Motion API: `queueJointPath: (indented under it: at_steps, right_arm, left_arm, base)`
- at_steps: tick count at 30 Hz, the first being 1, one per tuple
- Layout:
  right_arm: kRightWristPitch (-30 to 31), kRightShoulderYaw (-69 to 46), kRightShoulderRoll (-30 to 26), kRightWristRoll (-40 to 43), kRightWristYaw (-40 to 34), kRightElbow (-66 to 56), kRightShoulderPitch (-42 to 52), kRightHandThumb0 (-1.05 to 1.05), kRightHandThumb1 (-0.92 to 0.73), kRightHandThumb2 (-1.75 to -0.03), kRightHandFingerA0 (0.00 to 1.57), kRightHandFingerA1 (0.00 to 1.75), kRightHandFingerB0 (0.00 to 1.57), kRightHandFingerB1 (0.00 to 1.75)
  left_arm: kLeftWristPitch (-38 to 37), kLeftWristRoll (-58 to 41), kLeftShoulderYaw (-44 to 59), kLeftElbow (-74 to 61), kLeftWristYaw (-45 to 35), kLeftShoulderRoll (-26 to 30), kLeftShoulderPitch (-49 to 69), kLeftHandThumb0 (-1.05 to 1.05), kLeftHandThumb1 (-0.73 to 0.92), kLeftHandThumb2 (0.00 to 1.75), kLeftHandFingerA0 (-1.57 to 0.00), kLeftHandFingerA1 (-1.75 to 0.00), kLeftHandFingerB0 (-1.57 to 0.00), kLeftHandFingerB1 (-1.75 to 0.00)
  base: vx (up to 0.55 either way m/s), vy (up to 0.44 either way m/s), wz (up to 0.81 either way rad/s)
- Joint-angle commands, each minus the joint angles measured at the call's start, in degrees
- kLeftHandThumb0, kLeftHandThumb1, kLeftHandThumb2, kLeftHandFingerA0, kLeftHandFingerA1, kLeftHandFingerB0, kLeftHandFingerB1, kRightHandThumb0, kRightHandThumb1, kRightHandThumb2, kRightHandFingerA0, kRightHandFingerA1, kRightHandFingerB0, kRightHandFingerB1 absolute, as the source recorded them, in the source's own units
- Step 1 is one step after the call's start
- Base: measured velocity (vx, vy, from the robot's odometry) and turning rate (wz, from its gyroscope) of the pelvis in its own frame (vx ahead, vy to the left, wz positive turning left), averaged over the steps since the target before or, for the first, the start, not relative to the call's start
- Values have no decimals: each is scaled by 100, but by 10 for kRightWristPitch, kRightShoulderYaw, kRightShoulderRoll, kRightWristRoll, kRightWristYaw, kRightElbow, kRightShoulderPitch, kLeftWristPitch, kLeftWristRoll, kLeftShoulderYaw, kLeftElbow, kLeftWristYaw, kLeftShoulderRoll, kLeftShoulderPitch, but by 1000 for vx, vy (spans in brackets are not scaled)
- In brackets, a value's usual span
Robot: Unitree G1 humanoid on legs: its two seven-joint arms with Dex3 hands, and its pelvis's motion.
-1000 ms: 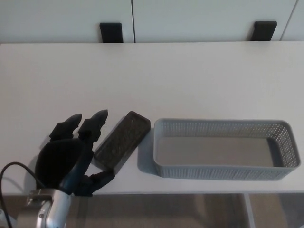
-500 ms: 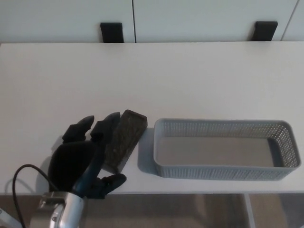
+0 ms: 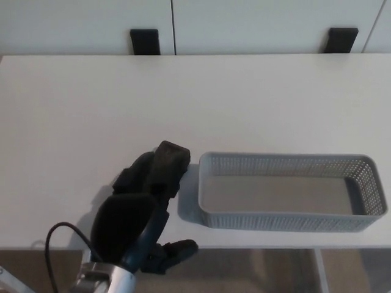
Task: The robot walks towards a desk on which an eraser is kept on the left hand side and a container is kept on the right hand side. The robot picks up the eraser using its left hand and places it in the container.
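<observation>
1. The left hand comes in from the bottom edge of the head view, over the near part of the white desk, its rounded black back towards the camera.
2. Its two thick fingers reach forward, one along the left side of the black eraser, the other over its top; the thumb sticks out low on the right, near the desk's front edge.
3. The fingers look curled against the eraser, but the hand's back hides the underside, so I cannot tell whether the grasp is closed.
4. The eraser lies flat on the desk, partly under the right finger, its far end past the fingertips.
5. The grey mesh container sits right of the eraser, just beside it, a thin strip of desk between them.
6. The right hand does not show.
</observation>
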Motion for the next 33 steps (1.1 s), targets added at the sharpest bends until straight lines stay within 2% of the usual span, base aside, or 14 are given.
queueJointPath:
  at_steps: [1, 7, 11, 14, 21, 22, 23, 29, 33]
  right_arm:
    - [-12, -2, -4, 2, 1, -9, 5, -24, -48, -54, 77, 75, 45, 53]
    - [13, -7, 2, 7, -5, -32, 9, -22, -48, -54, 75, 76, 46, 53]
    - [5, -9, 0, 9, 1, -26, 10, -23, -47, -53, 71, 73, 46, 52]
    - [-3, -10, -1, 8, 3, -13, 7, -24, -47, -54, 72, 72, 46, 51]
    - [-3, -9, 2, 9, 4, -20, 14, -23, -49, -54, 73, 73, 46, 52]
    - [-7, -6, 0, 3, 1, -18, 14, -31, -40, -69, 70, 75, 44, 58]
    - [-10, -4, -3, -1, -1, -11, 11, -25, -49, -54, 70, 71, 46, 52]
    - [-12, -2, -6, -5, -6, 5, 1, -25, -49, -54, 77, 71, 47, 51]
    - [-15, -2, -6, -5, -5, 11, -2, -26, -49, -54, 75, 70, 47, 52]
  left_arm:
    - [42, 20, -3, 12, -5, -8, -13, -75, 46, 75, 0, -2, -9, -9]
    - [52, 33, 1, 44, 24, -11, -35, -74, 47, 77, 0, -5, -6, -7]
    - [45, 36, 6, 60, 48, -6, -49, -73, 47, 77, 0, -6, -5, -8]
    - [48, 39, 13, 65, 57, -6, -59, -70, 44, 76, 0, -9, -7, -13]
    - [65, 51, 13, 88, 66, -8, -83, -70, 45, 76, 0, -6, -6, -11]
    - [65, 56, 11, 99, 73, -7, -90, -69, 44, 75, 0, -8, -7, -12]
    - [67, 59, 9, 106, 74, -6, -94, -69, 44, 75, 0, -9, -7, -13]
    - [87, 73, -1, 147, 80, -11, -118, -71, 46, 77, 0, -7, -8, -13]
    - [94, 72, -4, 167, 82, -12, -130, -70, 45, 77, 0, -11, -8, -16]
  base:
    - [0, 0, 0]
    - [0, 0, 0]
    - [0, 0, 0]
    - [0, 0, 0]
    - [0, 0, 0]
    - [0, 0, 0]
    - [0, 0, 0]
    - [0, 0, 0]
    - [0, 0, 0]
